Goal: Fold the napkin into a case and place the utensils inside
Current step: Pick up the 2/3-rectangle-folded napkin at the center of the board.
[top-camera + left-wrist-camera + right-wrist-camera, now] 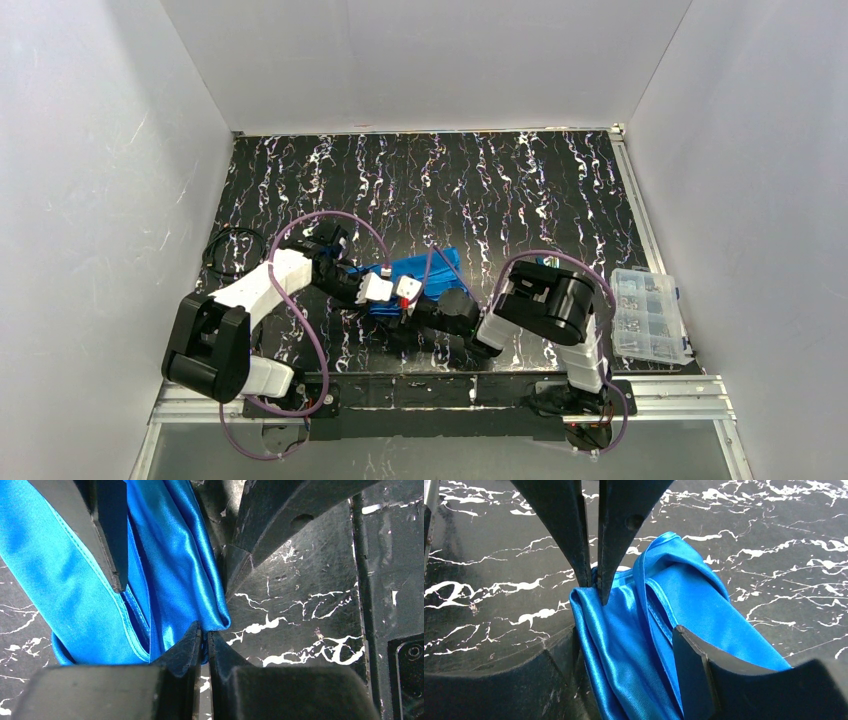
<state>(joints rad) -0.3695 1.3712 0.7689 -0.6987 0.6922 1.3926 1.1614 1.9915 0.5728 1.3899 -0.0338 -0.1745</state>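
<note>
- Top view: your left arm [262, 285] and right arm [545, 305] meet at mid-table over the blue napkin [435, 265]. It lies folded in layers on the black marbled table [450, 180]. A clear parts box [648, 315] sits well apart at the right edge.
- Left wrist view: your left gripper [205, 632] has its fingers pressed together, pinching a folded corner of the napkin.
- Right wrist view: your right gripper [626, 635] has its fingers spread and grips nothing. It straddles the folds, one finger beside the cloth and the other over it.
</note>
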